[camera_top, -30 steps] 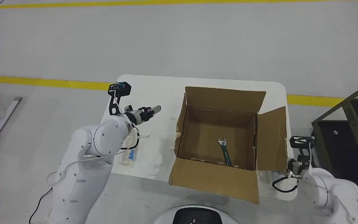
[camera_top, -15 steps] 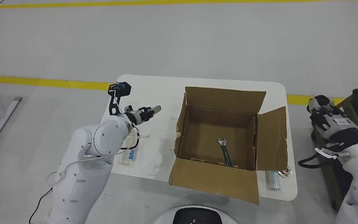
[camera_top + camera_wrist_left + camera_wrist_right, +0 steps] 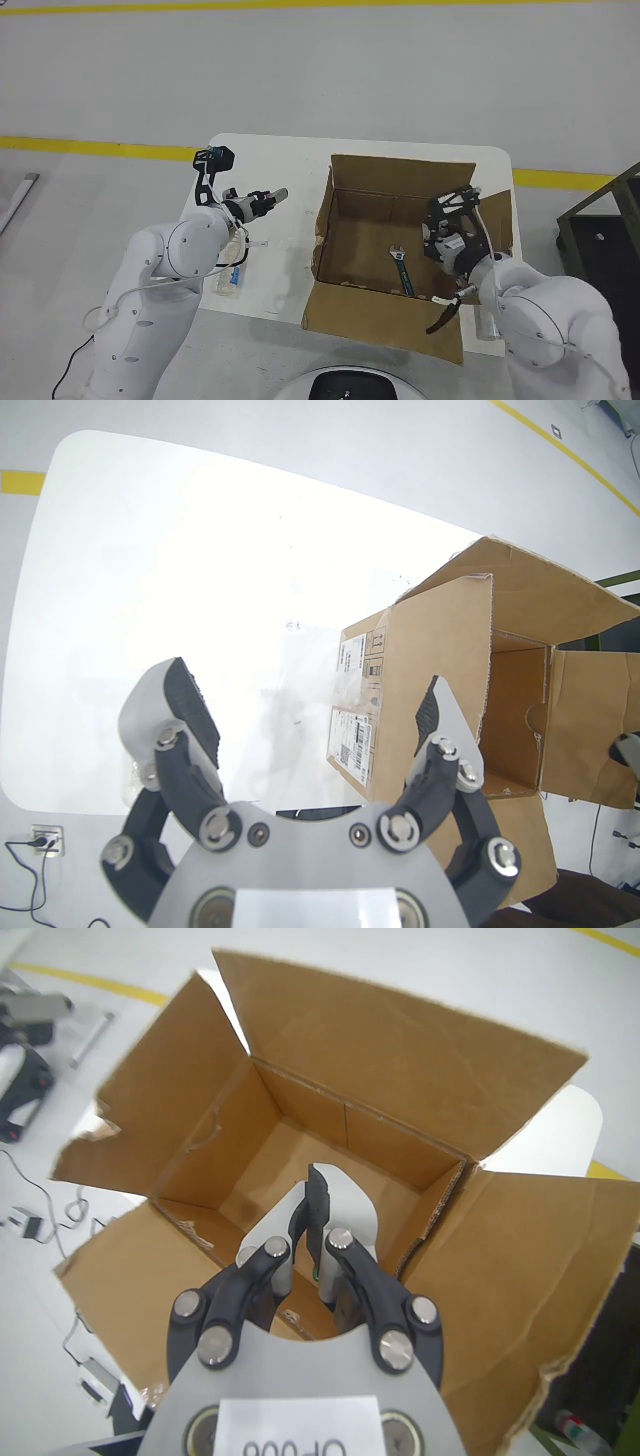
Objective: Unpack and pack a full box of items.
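Note:
An open cardboard box (image 3: pixel 352 215) stands on the white table (image 3: pixel 270 160), flaps spread. A wrench (image 3: pixel 402 270) with a green handle lies on the box floor. My right gripper (image 3: pixel 443 238) hangs over the right part of the box opening; in the right wrist view it (image 3: pixel 312 1200) is shut with nothing between the pads, pointing nearly level over the box (image 3: pixel 360 1063). My left gripper (image 3: pixel 272 197) is held above the table to the left of the box; in its own view it (image 3: pixel 310 700) is open and empty, facing the box's labelled side (image 3: pixel 415 700).
A clear bottle (image 3: pixel 228 280) with a blue label lies on the table under the left arm. Another clear bottle (image 3: pixel 487 325) lies near the table's front right corner, beside the right flap. A dark green frame (image 3: pixel 600 230) stands right of the table.
The right arm left the bottle at the front right corner, swung out to the right, then came in over the box. The left arm has not moved.

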Action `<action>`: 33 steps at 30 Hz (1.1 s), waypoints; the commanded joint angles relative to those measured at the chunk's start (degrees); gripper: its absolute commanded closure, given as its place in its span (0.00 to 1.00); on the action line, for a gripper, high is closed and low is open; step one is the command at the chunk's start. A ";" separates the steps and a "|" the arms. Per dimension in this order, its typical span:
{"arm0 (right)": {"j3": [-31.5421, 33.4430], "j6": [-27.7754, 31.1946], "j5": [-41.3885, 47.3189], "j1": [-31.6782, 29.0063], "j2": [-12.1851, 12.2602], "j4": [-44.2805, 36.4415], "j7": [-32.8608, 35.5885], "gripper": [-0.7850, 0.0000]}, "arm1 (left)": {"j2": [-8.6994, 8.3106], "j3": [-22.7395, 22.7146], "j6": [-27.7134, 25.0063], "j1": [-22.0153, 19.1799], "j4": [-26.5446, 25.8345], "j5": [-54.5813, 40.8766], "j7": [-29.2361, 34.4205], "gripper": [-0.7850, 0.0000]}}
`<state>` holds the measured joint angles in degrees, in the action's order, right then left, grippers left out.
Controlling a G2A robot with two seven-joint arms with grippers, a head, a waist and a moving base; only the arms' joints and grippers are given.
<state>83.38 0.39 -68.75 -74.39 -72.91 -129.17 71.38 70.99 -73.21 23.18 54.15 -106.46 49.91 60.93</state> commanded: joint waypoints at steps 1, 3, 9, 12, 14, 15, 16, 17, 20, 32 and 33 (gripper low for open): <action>-2.84 -1.28 -3.43 0.72 -0.09 2.91 0.24 1.00 | 0.00 0.00 0.00 0.00 0.00 0.00 0.00 0.00; -4.99 -2.52 -5.14 1.32 -0.22 6.11 0.71 1.00 | 0.00 0.00 0.00 0.00 0.00 0.00 0.00 0.00; -7.47 -4.78 -8.09 2.59 -0.45 12.28 0.28 1.00 | 0.00 0.00 0.00 0.00 0.00 0.00 0.00 0.00; -7.47 -4.78 -8.09 2.59 -0.45 12.28 0.28 1.00 | 0.00 0.00 0.00 0.00 0.00 0.00 0.00 0.00; -7.47 -4.78 -8.09 2.59 -0.45 12.28 0.28 1.00 | 0.00 0.00 0.00 0.00 0.00 0.00 0.00 0.00; -7.47 -4.78 -8.09 2.59 -0.45 12.28 0.28 1.00 | 0.00 0.00 0.00 0.00 0.00 0.00 0.00 0.00; -7.47 -4.78 -8.09 2.59 -0.45 12.28 0.28 1.00 | 0.00 0.00 0.00 0.00 0.00 0.00 0.00 0.00; -7.47 -4.78 -8.09 2.59 -0.45 12.28 0.28 1.00 | 0.00 0.00 0.00 0.00 0.00 0.00 0.00 0.00; -7.92 -3.29 -10.23 2.24 -0.30 13.36 -0.28 1.00 | 0.00 0.00 0.00 0.00 0.00 0.00 0.00 0.00; -17.99 -10.14 -16.85 12.01 -2.40 30.31 5.41 1.00 | 0.00 0.00 0.00 0.00 0.00 0.00 0.00 0.00; -18.39 -10.97 -16.38 12.73 -2.64 31.33 5.65 1.00 | 0.00 0.00 0.00 0.00 0.00 0.00 0.00 0.00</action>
<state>65.45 -9.78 -85.39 -62.52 -75.33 -99.10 76.74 70.99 -73.21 23.18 54.15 -106.46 49.91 60.93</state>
